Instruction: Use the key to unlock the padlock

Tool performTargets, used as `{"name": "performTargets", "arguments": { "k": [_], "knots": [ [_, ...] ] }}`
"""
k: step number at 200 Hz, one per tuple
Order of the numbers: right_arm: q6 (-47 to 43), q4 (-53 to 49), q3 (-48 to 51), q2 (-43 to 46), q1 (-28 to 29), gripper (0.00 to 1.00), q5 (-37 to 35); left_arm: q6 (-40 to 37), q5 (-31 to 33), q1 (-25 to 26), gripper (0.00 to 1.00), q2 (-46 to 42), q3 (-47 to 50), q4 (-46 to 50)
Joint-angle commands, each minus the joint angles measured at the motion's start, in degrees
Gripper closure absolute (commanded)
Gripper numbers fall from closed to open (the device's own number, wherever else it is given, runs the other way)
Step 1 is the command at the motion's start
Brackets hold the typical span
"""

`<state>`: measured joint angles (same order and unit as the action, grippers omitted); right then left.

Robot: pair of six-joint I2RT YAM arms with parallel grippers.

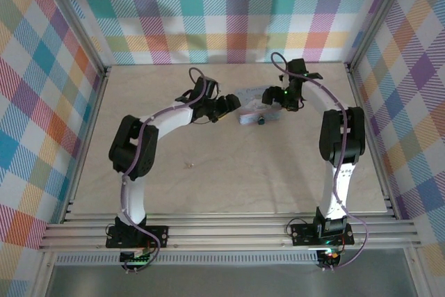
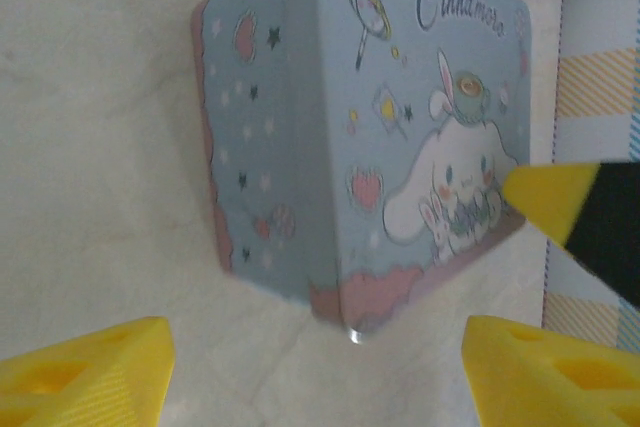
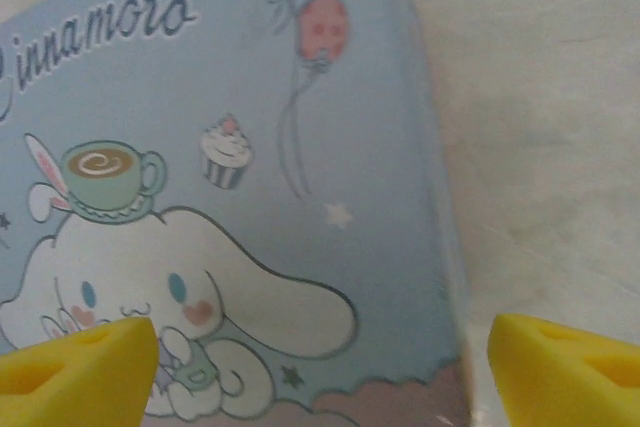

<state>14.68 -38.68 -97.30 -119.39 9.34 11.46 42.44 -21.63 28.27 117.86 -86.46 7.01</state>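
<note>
The tiny dark padlock (image 1: 261, 121) hangs at the near side of a pale-blue tin (image 1: 249, 94) at the back middle of the table. A small silvery key (image 1: 188, 165) lies alone on the board, well in front of the tin and to the left. My left gripper (image 1: 228, 107) stands open just left of the tin; in the left wrist view its yellow fingers (image 2: 85, 372) flank the tin's corner (image 2: 340, 297) without touching. My right gripper (image 1: 272, 99) is open over the tin's right end. In the right wrist view its fingers (image 3: 570, 367) straddle the cartoon lid's edge (image 3: 300, 247).
The tin has a cartoon lid (image 2: 420, 147) and a small shiny bit (image 2: 353, 335) at its lower corner. The right gripper's yellow tip (image 2: 545, 197) reaches over the lid. Plaid walls enclose the marbled table (image 1: 229, 186) on three sides.
</note>
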Motion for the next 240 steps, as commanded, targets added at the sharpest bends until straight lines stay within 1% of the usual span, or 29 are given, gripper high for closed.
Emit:
{"name": "performTargets", "arguments": {
  "k": [1, 14, 28, 45, 69, 89, 102, 118, 135, 155, 196, 240],
  "knots": [
    [-2.4, -0.2, -3.5, -2.2, 0.2, 0.15, 5.5, 0.6, -2.0, 0.0, 0.25, 4.8, -6.5, 4.6],
    [-2.1, 0.6, -3.6, -2.9, 0.2, 0.15, 7.7, 0.0, -1.9, 0.0, 0.25, 7.7, -10.4, 6.8],
    [-1.1, 1.5, -3.3, -3.7, 0.3, 0.18, 9.0, -0.3, -1.6, -0.1, 0.26, 10.3, -13.8, 8.3],
    [-1.0, 1.2, -3.7, -4.9, 0.5, 0.20, 10.2, -0.2, -1.4, -0.3, 0.28, 12.9, -17.0, 8.5],
    [-1.9, 0.2, -4.0, -6.3, 1.2, 0.25, 12.0, -0.2, -1.9, -0.7, 0.34, 15.8, -20.5, 10.9],
    [-2.4, -0.2, -3.9, -7.0, 2.4, 0.33, 14.2, -0.2, -2.8, -1.1, 0.45, 17.0, -22.1, 11.6],
    [-2.8, -0.2, -3.9, -6.9, 3.5, 0.40, 15.0, -0.5, -3.2, -1.4, 0.52, 16.9, -22.3, 11.9],
    [-2.9, -0.5, -4.6, -6.9, 5.1, 0.49, 15.0, -1.6, -3.2, -1.7, 0.56, 16.0, -22.6, 13.2],
    [-2.6, -1.3, -6.4, -6.9, 6.6, 0.54, 15.1, -3.2, -3.0, -2.2, 0.57, 14.9, -22.7, 15.2],
    [-1.6, -1.9, -8.6, -6.7, 8.5, 0.57, 15.0, -5.0, -3.0, -2.9, 0.58, 13.2, -22.4, 17.8],
    [1.0, -1.7, -14.4, -6.6, 12.6, 0.57, 15.0, -7.5, -3.4, -5.7, 0.61, 7.8, -17.9, 19.1],
    [5.2, -2.4, -22.5, -11.0, 18.6, 0.57, 15.7, -9.7, -4.4, -9.8, 0.61, 1.7, -12.1, 20.0]
  ]
}}
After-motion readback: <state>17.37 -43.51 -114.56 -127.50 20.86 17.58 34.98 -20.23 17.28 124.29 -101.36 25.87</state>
